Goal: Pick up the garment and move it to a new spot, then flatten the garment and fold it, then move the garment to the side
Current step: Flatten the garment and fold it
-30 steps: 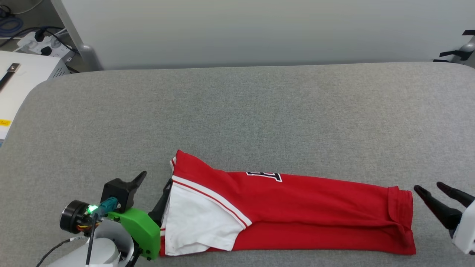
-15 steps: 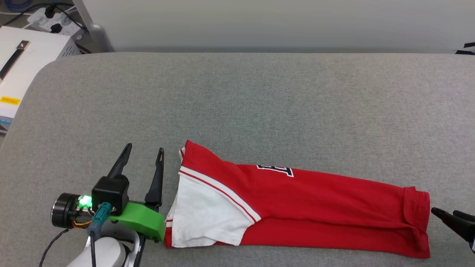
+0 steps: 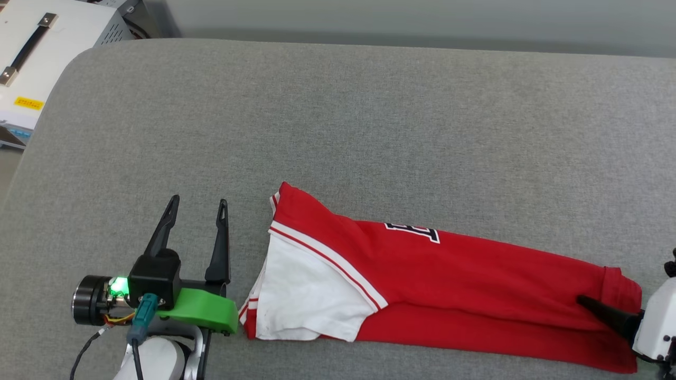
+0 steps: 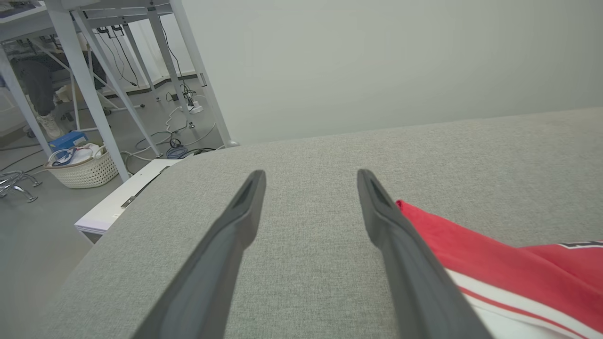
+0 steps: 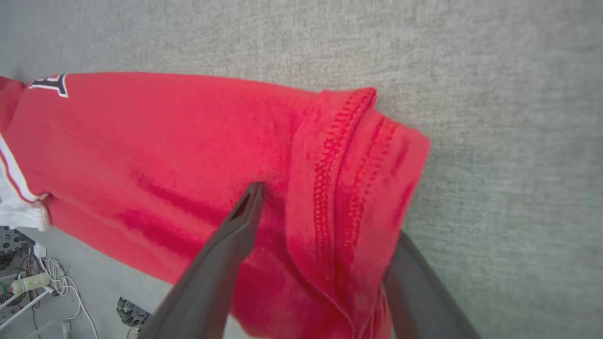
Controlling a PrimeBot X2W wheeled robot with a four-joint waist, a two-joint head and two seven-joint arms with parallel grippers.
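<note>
The garment (image 3: 449, 285) is a red jersey with a white sleeve, lying folded into a long strip across the grey padded table (image 3: 369, 132). My left gripper (image 3: 198, 200) stands open just left of the sleeve end, touching nothing; its wrist view shows the open left gripper (image 4: 311, 175) over bare padding, with the garment's (image 4: 494, 263) red shoulder beside the right finger. My right gripper (image 3: 594, 311) is open at the hem end. In its wrist view the right gripper (image 5: 313, 188) straddles the garment's (image 5: 141, 141) hem, with one finger on top of the cloth and the other's tip hidden beneath it.
A white equipment case (image 3: 31, 58) sits beyond the table's far left corner. The left wrist view shows white frame legs (image 4: 85, 89), a wicker basket (image 4: 85, 169) and cables on the floor past the table edge. Grey padding stretches behind the garment.
The head camera has tilted and shifted. My left gripper drew off the sleeve edge and now points away beside it. My right gripper moved in from the right and now straddles the hem.
</note>
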